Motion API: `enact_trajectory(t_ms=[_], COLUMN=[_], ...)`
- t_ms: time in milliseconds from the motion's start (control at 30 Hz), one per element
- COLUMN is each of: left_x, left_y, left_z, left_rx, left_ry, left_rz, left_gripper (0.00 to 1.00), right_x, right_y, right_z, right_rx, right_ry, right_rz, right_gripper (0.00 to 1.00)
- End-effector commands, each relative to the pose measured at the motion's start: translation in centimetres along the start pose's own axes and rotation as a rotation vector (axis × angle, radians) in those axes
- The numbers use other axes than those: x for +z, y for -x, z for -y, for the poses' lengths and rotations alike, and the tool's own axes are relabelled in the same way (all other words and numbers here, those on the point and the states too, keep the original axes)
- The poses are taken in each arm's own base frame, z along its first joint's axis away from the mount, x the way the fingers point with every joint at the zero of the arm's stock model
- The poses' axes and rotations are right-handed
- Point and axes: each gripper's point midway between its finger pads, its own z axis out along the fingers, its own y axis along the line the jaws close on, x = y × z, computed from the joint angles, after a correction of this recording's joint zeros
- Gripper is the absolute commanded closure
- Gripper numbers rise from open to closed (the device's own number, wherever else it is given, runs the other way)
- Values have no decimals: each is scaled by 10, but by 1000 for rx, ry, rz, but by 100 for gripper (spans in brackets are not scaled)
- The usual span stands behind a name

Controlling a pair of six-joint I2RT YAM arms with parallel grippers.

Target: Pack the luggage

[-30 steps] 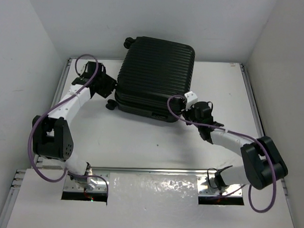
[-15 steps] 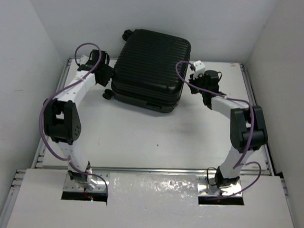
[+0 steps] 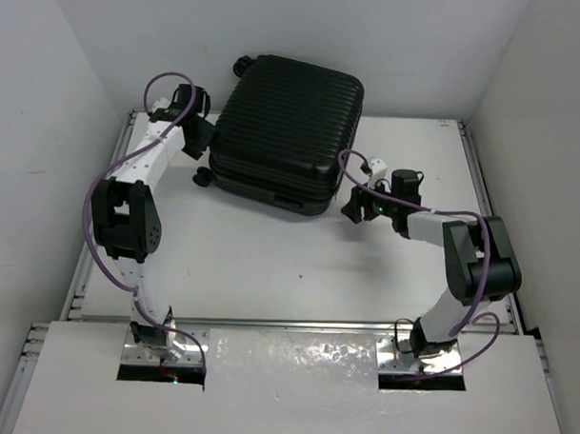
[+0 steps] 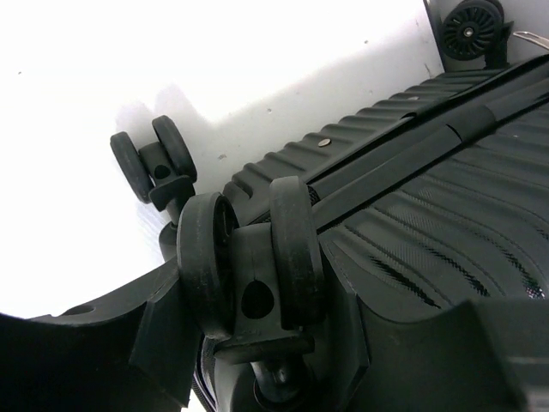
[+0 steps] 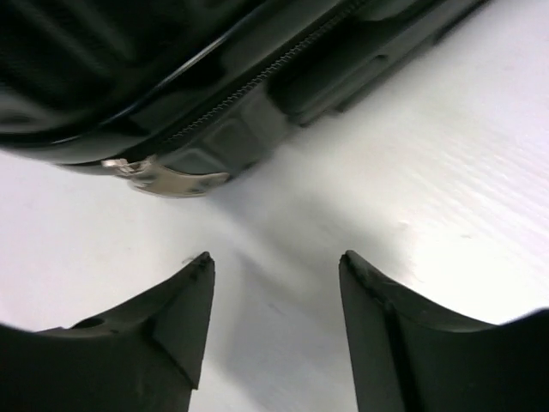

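The luggage (image 3: 283, 131), one black ribbed hard-shell case, lies closed and flat at the back middle of the white tabletop (image 3: 269, 264), close to the rear wall. Two arms reach to it, one from each side. The left wrist view shows three twin-wheel casters: the near caster (image 4: 249, 257), a second caster (image 4: 153, 163) beyond it over the tabletop, and a third caster (image 4: 470, 30) at the far corner. The left tool (image 3: 202, 138) sits at the case's left side with its jaws apart around the near caster; whether it clamps that caster cannot be told. The right tool (image 5: 276, 262) stands open over bare tabletop at the near right corner, holding nothing, just short of one metal zip pull (image 5: 167, 178). Half a second ago the right tool was further back along the case's right side. A second ago the luggage lay nearer the arms.
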Motion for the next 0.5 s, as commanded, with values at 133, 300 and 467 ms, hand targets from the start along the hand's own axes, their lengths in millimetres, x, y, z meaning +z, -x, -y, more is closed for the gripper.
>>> enact_trajectory(t_ms=[133,300,467], left_x=[33,33,30], left_y=[11,9,10], left_z=[-5,0,-3], left_rx=[53,71,77], left_ry=[8,-11,-8], left_rz=[56,41,43], left_gripper=[100,100,100], right_x=[13,21,31], right_y=[62,82,93], right_z=[-50,-58,-59], right_rx=[-60,-68,-85], right_ry=[168,165,173], right_rz=[201,264,280], right_gripper=[31,35,66])
